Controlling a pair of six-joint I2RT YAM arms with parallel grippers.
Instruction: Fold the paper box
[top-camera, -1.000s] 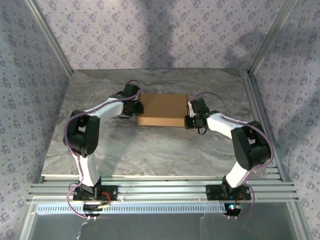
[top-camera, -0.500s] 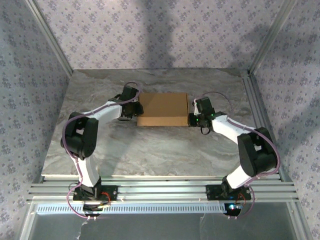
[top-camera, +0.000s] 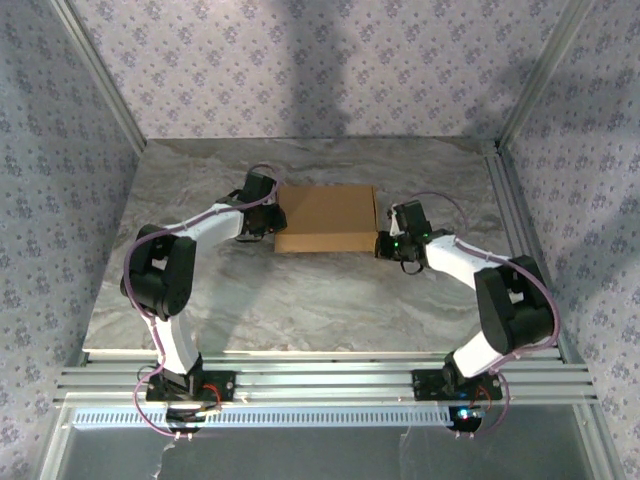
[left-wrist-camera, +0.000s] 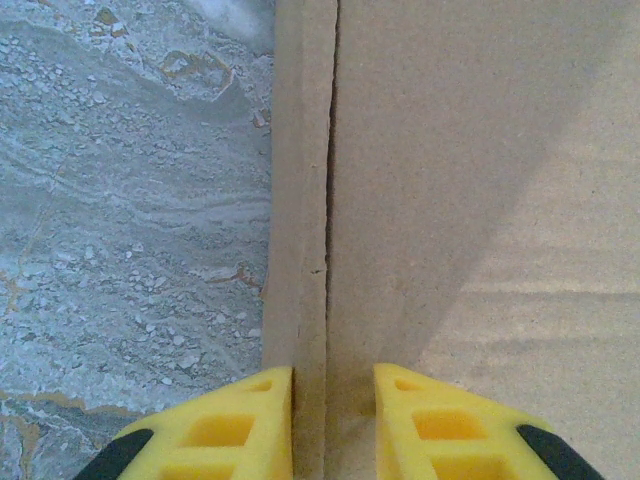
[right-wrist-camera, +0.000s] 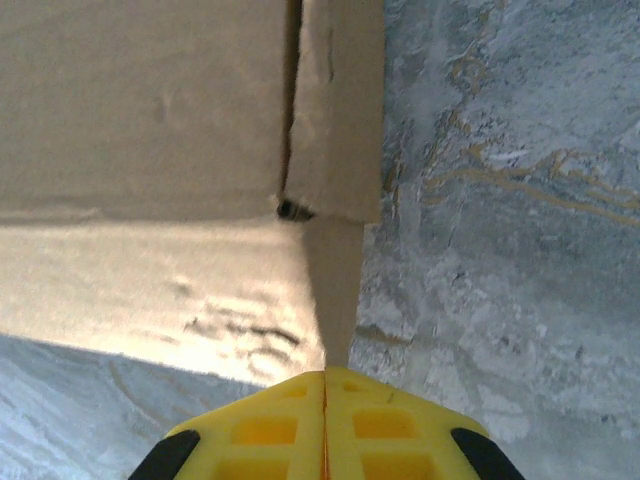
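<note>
You've got the paper box (top-camera: 325, 215) lying on the table (top-camera: 300, 300), mid-back, betw. both arms. Your L tool (left-wrist-camera: 334, 378) is clamped on the box's left wall, one yellow finger each side. Your R tool (right-wrist-camera: 325, 378) is at the front-right corner, fingers pressed together. A thin flap edge reaches their tips; can't tell if it's pinched.

Cropped: paper box (left-wrist-camera: 480, 200) (top, right edges)

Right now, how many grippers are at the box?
2. The left gripper straddles the left wall of the box; the right gripper is shut on a flap at its near right corner.
</note>
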